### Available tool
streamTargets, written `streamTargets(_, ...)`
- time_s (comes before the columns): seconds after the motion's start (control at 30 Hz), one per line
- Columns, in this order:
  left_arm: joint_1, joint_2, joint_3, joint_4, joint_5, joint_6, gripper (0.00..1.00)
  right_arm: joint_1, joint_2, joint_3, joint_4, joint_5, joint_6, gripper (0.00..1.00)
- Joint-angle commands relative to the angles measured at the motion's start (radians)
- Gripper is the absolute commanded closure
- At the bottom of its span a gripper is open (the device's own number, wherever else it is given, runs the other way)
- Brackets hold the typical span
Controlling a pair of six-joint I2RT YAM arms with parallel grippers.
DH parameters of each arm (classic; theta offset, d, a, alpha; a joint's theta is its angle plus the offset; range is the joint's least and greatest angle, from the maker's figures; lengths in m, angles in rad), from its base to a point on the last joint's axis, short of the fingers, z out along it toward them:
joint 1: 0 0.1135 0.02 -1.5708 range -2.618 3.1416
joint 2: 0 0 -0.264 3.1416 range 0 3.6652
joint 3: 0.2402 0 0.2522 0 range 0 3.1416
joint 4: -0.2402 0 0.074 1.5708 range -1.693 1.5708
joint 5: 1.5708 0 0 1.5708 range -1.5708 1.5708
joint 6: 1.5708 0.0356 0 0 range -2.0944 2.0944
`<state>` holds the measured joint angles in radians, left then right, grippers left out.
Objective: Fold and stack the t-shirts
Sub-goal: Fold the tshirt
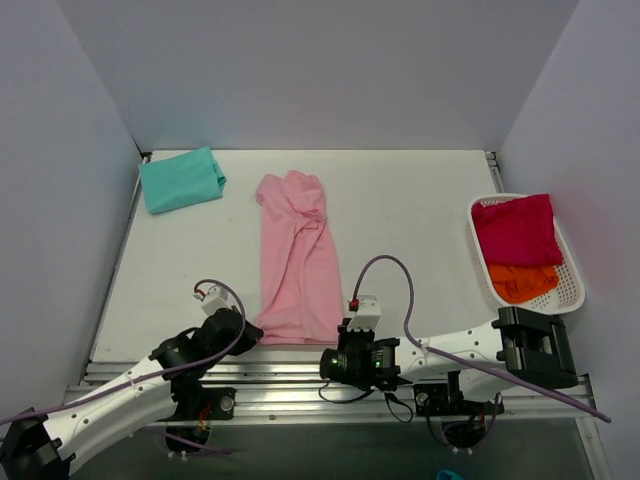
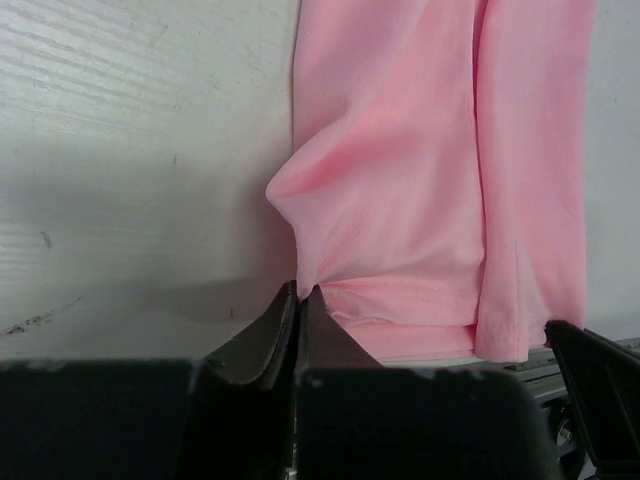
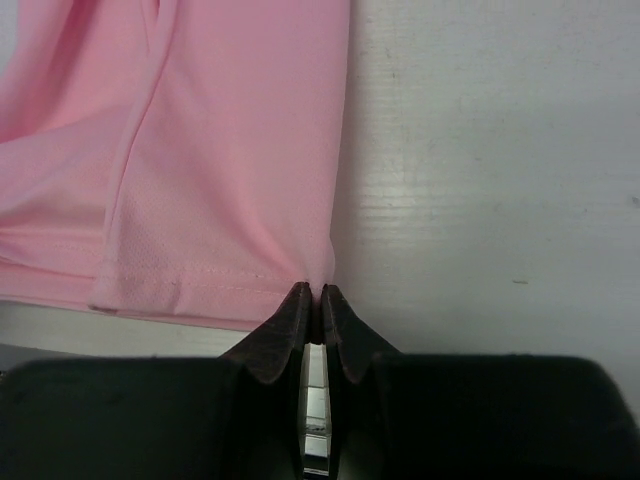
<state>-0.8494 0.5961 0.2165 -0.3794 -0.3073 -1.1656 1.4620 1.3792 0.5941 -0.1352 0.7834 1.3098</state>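
While both arms crouch low at the 6 o'clock edge of the flat white surface (image 1: 420, 230), a long light pink cloth t-shirt (image 1: 297, 262) lies stretched out in the middle of it. It is folded lengthwise into a narrow strip running from 12 o'clock, where its collar end is rumpled, down to 6 o'clock, where its hem sits right at the near edge. From where I stand the left hand (image 2: 300, 292) has its two dark fingers pressed fully together on the hem corner at about 7 o'clock, and the cloth puckers and gathers toward that pinch. Over at about 5 o'clock the right hand (image 3: 312, 292) is likewise closed tight, its fingertips meeting on the very corner of the stitched hem, where the cloth lies flatter. Up at 10 o'clock rests a teal cloth t-shirt (image 1: 181, 179), folded into a compact rectangle and well apart from the pink one. Off at 3 o'clock a white plastic mesh basket (image 1: 575, 285) sits by the edge of the surface, holding a crumpled crimson red cloth shirt (image 1: 516, 229) at its far end and an orange cloth shirt (image 1: 522, 281) bunched just beside it, nearer the arms.
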Motion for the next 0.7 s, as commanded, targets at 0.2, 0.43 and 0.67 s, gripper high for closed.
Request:
streamTargets(0.2,0.003,0.071,0.257,-0.119,-0.125,0.128,0.94,-0.028,-0.023,0.218,-0.294,0.197,-0.052,1.00)
streamTargets(0.43,0.015,0.230,0.392,-0.040,-0.171,0.210,0.90,-0.173,-0.037,0.306,-0.216,0.211,-0.271,1.00)
streamTargets(0.67,0.116,0.386,0.452,0.101,-0.095,0.264,0.90,-0.340,0.006,0.394,-0.092,0.171,-0.476,1.00)
